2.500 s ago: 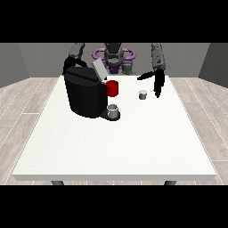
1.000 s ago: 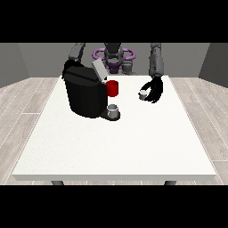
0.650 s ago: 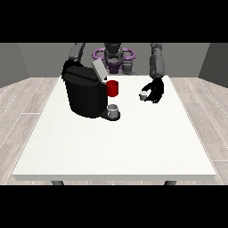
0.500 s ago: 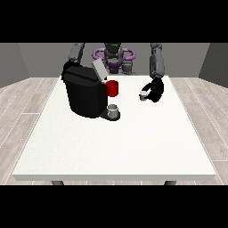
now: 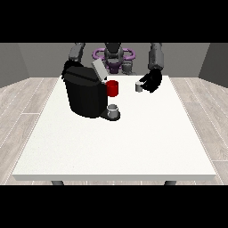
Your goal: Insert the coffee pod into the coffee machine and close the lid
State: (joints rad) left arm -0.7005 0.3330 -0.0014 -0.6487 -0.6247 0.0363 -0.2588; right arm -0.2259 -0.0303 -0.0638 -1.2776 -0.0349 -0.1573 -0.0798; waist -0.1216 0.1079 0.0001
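Coffee pod (image 5: 138, 87): small and grey, lifted a bit above the worktop (image 5: 116, 138), right of the coffee machine (image 5: 84, 91).
Robot hand at the view's right (image 5: 152, 81): fingers curled around the pod.
Machine lid (image 5: 99, 69): tipped up, open.
Robot hand at the view's left (image 5: 67, 67): behind the machine; can't tell its fingers.
Red part (image 5: 112, 88): on the machine's front.
Grey cup (image 5: 113, 109): under it.
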